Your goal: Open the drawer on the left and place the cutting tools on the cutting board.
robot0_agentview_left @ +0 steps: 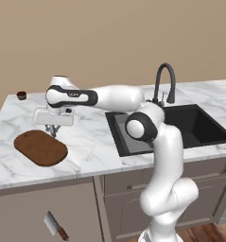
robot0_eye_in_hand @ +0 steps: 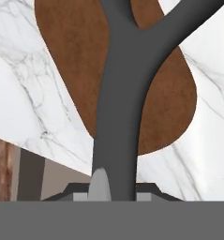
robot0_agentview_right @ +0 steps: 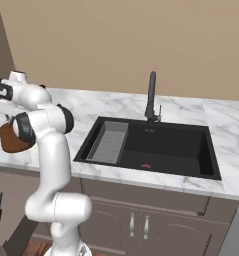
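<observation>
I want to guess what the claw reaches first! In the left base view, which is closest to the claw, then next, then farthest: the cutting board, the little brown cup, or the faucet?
1. Cutting board, just below the claw.
2. Little brown cup, back left corner.
3. Faucet, far right by the sink.

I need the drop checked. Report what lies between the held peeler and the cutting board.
Nothing: in the hand view the peeler hangs above the bare cutting board.

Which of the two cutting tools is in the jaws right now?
The grey Y-shaped peeler, held over the cutting board. The cleaver, with its silver blade and reddish-brown handle, lies down in the open drawer below the counter.
</observation>
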